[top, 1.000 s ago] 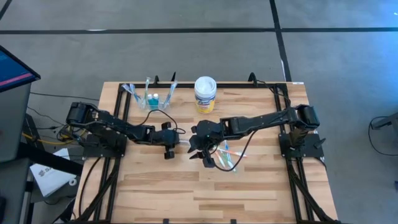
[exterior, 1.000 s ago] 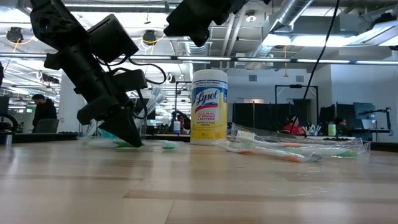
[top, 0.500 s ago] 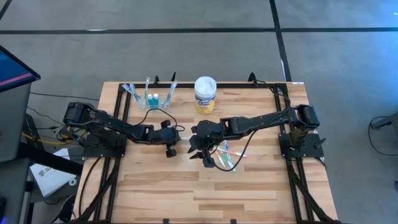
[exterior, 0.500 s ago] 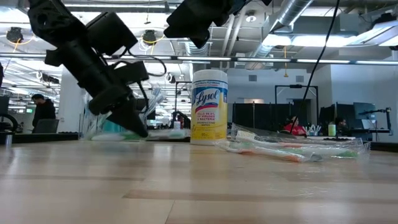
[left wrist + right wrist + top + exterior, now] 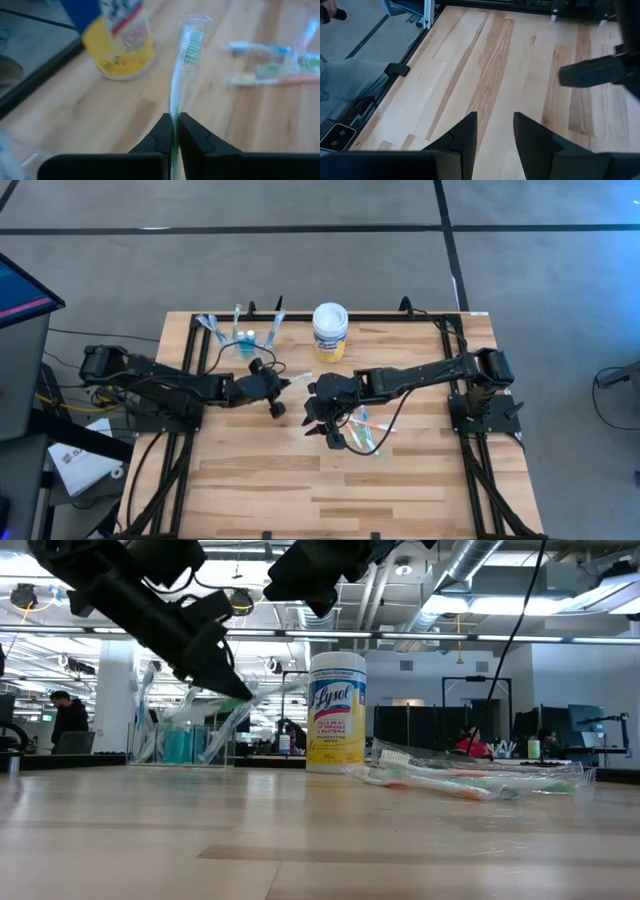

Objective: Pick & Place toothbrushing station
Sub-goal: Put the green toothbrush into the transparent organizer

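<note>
Left of centre in the high view, the left gripper (image 5: pixel 277 387) has its fingers clenched on a slim green-and-white toothbrush in a clear wrapper (image 5: pixel 182 65), which sticks out past the fingertips toward the yellow-labelled, white-lidded round tub (image 5: pixel 330 331). Above and left of that gripper, near the upper edge of the light wooden table (image 5: pixel 400 480), stands the small clear plastic cup (image 5: pixel 243 340) with several slim toothbrushes leaning out of it and what seem to be small teal tubes inside. Centre frame, just right of the left gripper, the right gripper (image 5: pixel 322 423) hangs above the wood with its fingers spread and nothing between them. Lower right of it, more wrapped white, blue and orange-tinted toothbrushes (image 5: pixel 365 430) lie loose on the table, partly under the right arm.
</note>
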